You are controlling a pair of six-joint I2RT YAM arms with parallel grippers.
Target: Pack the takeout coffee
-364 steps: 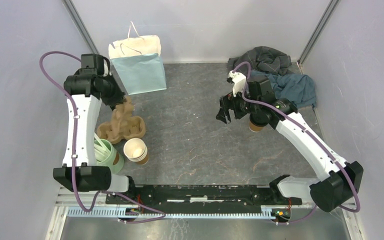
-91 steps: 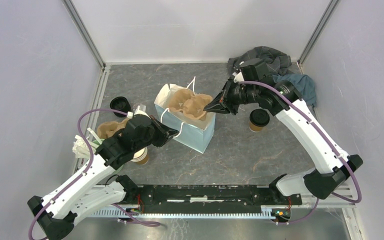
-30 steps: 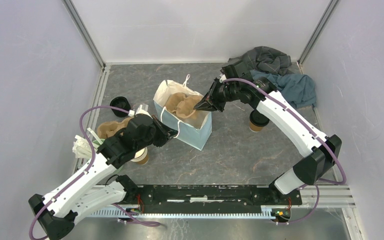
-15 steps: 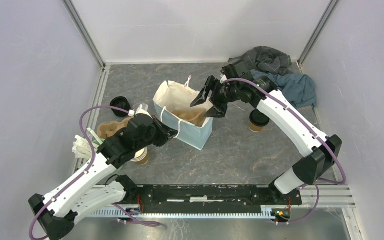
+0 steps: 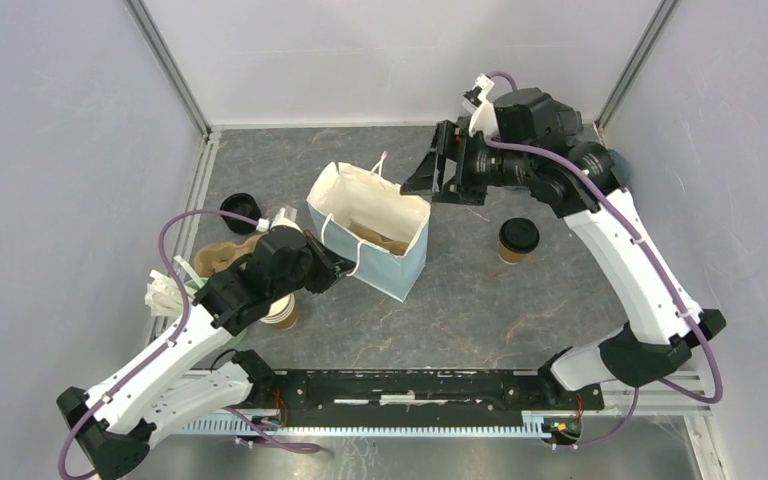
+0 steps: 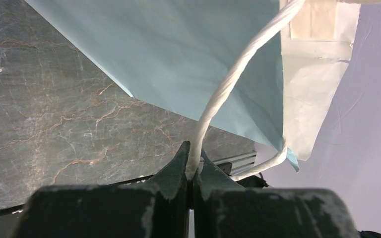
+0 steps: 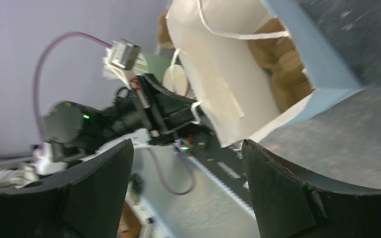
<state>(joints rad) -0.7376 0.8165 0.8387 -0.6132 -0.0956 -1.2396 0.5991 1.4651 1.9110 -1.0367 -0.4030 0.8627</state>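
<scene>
1. Hidden: we are seeing only a strip of the carrier (image 5: 380, 238) down inside the bag (image 5: 400, 265), and only some of its cells are showing. The left arm is covering most of the cup stack (image 5: 282, 313) and the green cup (image 5: 190, 286). The right arm is covering most of the cloths (image 5: 615, 162).
2. Left gripper (image 6: 192, 159): we are finding it pinched tight on the bag's white handle (image 6: 238, 74), at the bag's near-left side.
3. Right gripper (image 5: 428, 182): it is hanging above the bag's far-right rim, jaws spread wide, gripping nothing.
4. Coffee (image 5: 518, 238): it is standing upright on the table (image 5: 480, 310), right of the bag and apart from it. Neither gripper is touching it.
5. Count: we are counting one bag, two carriers (the spare carrier (image 5: 222, 258) is lying left of the bag) and one clear coffee. A dark lid (image 5: 241, 212) at far left is too small to call.
6. Room: open table is lying near and right of the bag. The left side is crowding up toward the wall rail.
</scene>
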